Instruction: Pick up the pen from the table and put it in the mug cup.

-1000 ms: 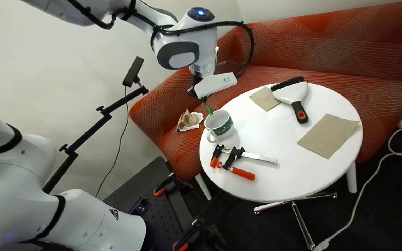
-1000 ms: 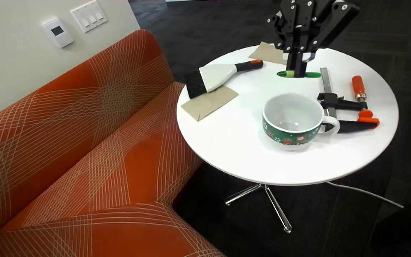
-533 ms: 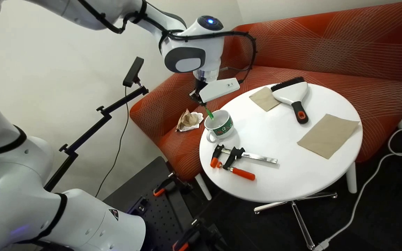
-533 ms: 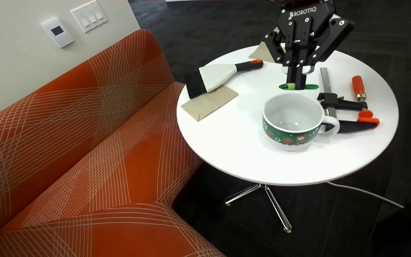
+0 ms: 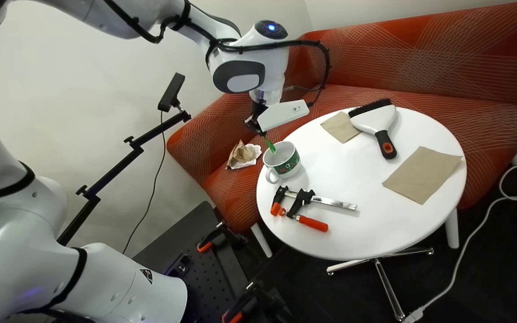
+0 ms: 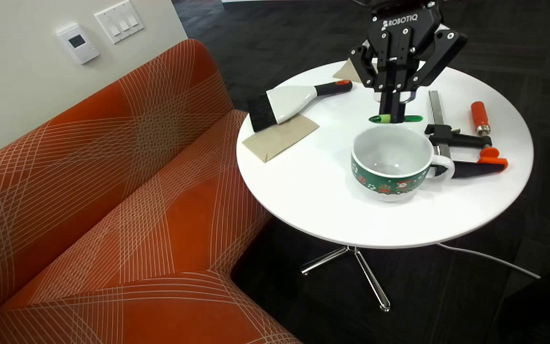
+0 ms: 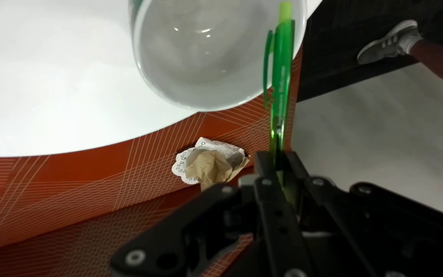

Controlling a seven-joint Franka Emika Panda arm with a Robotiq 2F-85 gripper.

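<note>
Pen point(image 7: 282, 77) pinched in gripper point(image 6: 392, 119), near rim of mug cup point(image 6: 389, 185); contact can't be told. Clamp point(image 5: 303, 200) seen beside mug cup.

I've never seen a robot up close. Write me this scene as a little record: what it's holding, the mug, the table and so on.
Held: green pen
Grip: two black fingers, closed on the pen
Mug: Christmas mug, upright
Table: round white table
Also on it: bar clamp, hand brush, two brown paper sheets
Nearby: orange sofa
Status: pen not yet released
</note>
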